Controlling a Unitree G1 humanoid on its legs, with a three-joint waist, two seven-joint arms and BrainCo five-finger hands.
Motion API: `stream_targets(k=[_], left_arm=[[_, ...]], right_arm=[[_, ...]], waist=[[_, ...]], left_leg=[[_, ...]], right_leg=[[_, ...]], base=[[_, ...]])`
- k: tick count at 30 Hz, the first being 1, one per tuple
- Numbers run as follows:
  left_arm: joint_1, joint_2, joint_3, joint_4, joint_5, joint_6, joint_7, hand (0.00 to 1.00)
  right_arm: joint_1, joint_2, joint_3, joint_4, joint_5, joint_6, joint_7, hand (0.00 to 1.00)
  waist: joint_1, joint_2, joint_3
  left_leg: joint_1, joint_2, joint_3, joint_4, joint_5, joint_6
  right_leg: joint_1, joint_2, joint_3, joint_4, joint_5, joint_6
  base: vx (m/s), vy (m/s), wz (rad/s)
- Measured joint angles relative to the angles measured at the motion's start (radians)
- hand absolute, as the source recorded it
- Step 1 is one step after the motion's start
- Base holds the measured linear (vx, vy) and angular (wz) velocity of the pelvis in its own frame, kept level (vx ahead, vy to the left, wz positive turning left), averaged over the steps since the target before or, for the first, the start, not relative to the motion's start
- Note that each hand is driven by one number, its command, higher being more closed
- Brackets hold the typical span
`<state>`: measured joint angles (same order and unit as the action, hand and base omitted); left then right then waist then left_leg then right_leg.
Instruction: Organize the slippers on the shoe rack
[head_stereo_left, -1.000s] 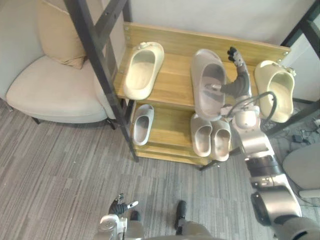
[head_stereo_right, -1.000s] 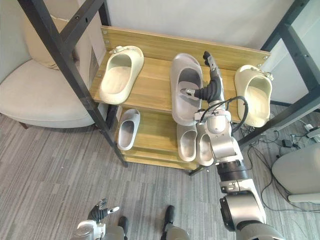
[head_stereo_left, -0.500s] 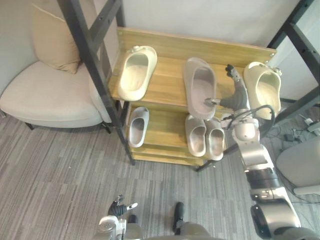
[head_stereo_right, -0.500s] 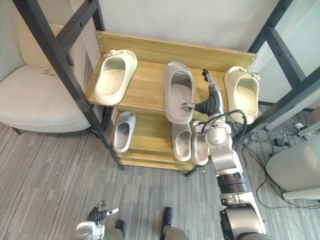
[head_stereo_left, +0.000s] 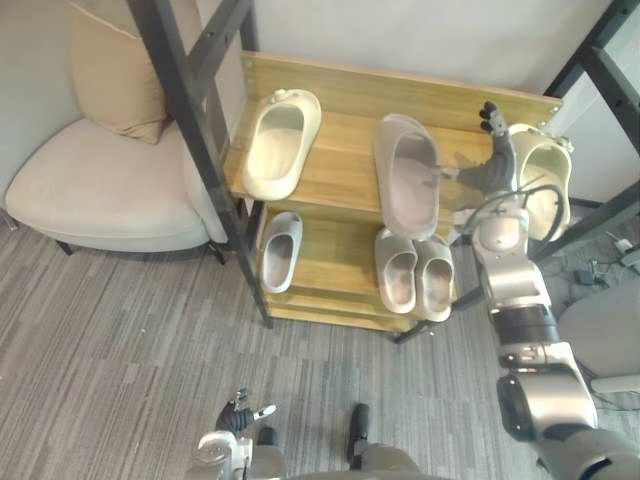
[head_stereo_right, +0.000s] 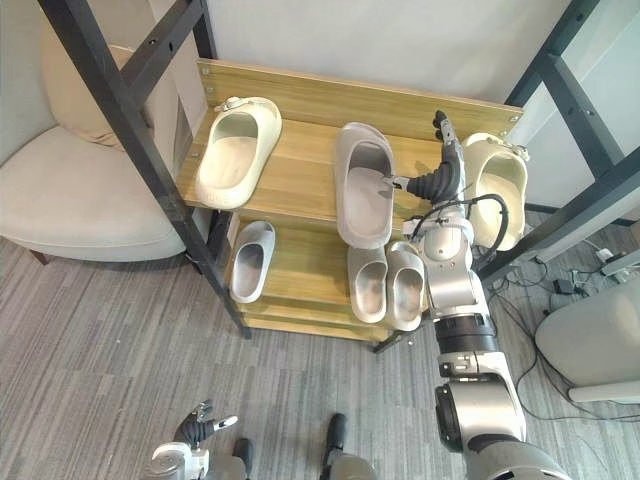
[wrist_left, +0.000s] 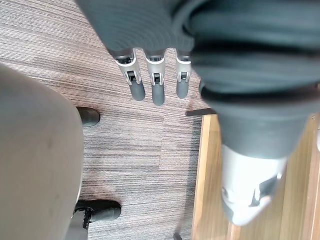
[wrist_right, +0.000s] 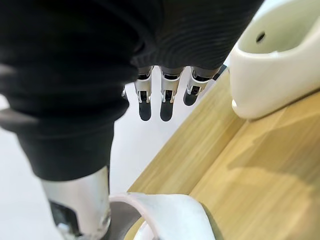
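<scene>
Head cam, L eye view: shoe rack (head_stereo_left: 400, 85). Top shelf (head_stereo_left: 345, 165): cream slipper (head_stereo_left: 281, 142) at left end, grey slipper (head_stereo_left: 408, 175) mid, near end overhanging front edge, second cream slipper (head_stereo_left: 545, 185) at right end. Lower shelf (head_stereo_left: 335, 255): small grey slipper (head_stereo_left: 278, 250), grey pair (head_stereo_left: 415, 270).
R eye view: right hand (head_stereo_right: 440, 180) between grey slipper and second cream slipper, fingers straight. Left hand (head_stereo_right: 200, 418) low over carpet (head_stereo_right: 100, 330), idle.
L wrist view: fingers loosely straight, holding nothing.
R wrist view: fingers straight, off both slippers; thumb beside grey slipper's rim, contact unclear.
Step, est.: squaring up grey slipper. Next, prob.: grip it and lift it off the shelf. The two cream ones sit well apart and need pairing.
</scene>
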<state>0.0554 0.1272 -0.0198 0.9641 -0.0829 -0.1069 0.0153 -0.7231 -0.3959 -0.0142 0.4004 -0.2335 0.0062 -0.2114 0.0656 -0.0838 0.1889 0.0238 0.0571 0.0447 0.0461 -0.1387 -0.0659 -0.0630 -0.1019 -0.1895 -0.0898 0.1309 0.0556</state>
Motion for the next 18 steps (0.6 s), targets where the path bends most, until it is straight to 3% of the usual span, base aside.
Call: stream_targets(k=[9,10,18], left_arm=[[-0.003,0.013,0.0,-0.013,-0.038,-0.017,0.0,0.0],[-0.007,0.014,0.0,-0.013,-0.038,-0.017,0.0,0.0],[-0.035,0.014,0.001,-0.013,-0.058,-0.017,0.002,0.0]], right_arm=[[-0.173,-0.003,0.077,0.217,0.017,0.004,0.05,0.0],[-0.199,-0.003,0.088,0.237,0.017,0.004,0.053,1.0],[-0.402,-0.003,0.146,0.333,0.022,0.003,0.054,1.0]], waist=[[0.023,-0.025,0.015],[0.026,-0.027,0.021],[0.054,-0.03,0.052]], left_leg=[[-0.009,-0.004,0.0,0.0,0.003,0.002],[-0.012,-0.003,-0.001,0.004,0.003,0.002],[-0.046,0.0,-0.011,0.029,0.004,0.004]], right_leg=[[-0.01,-0.005,0.001,0.0,0.005,-0.001],[-0.01,-0.005,0.001,0.0,0.009,0.0],[-0.026,-0.005,0.003,0.0,0.017,-0.003]], base=[[0.0,0.0,0.0],[-0.02,0.002,0.04],[-0.03,-0.016,0.05]])
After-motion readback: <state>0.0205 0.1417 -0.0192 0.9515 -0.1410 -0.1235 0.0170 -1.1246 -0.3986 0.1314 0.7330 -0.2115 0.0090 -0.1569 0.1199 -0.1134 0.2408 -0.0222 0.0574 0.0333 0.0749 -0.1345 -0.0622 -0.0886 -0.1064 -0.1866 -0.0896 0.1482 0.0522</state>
